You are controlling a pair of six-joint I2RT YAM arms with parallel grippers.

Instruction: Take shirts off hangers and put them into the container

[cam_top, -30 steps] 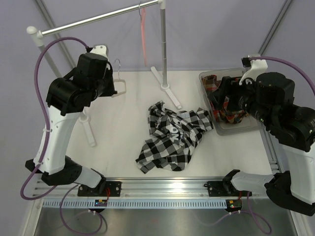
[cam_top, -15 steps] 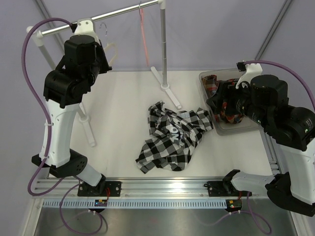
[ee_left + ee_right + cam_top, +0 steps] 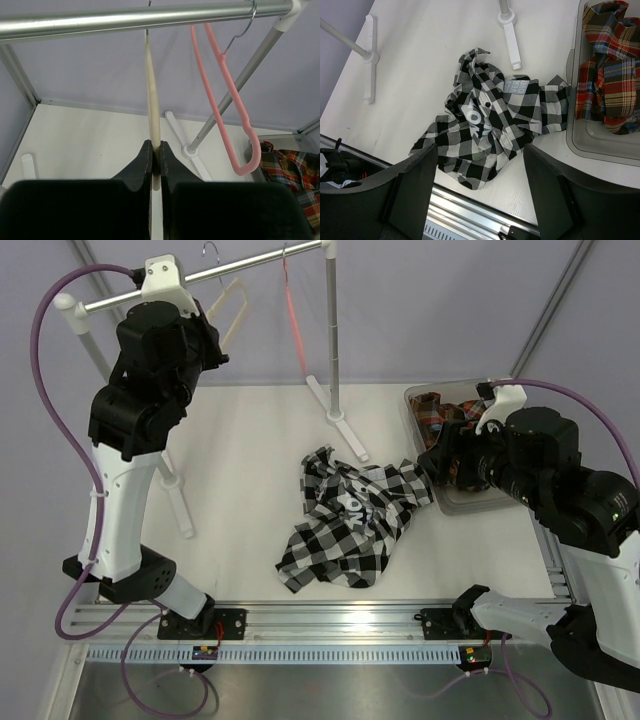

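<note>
Though unclear overhead, hanger in claw.

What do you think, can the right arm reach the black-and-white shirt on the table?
Probably yes. The right pincer hangs open above the black-and-white shirt, which lies crumpled on the table. Nothing lies on top of the shirt or between it and the pincer.

Lilac walls back a white table with a silver rail.

A robotics lab test cell — white counter, plain lilac backdrop, and arm bases bolted to an aluminium rail along its near edge.
</note>
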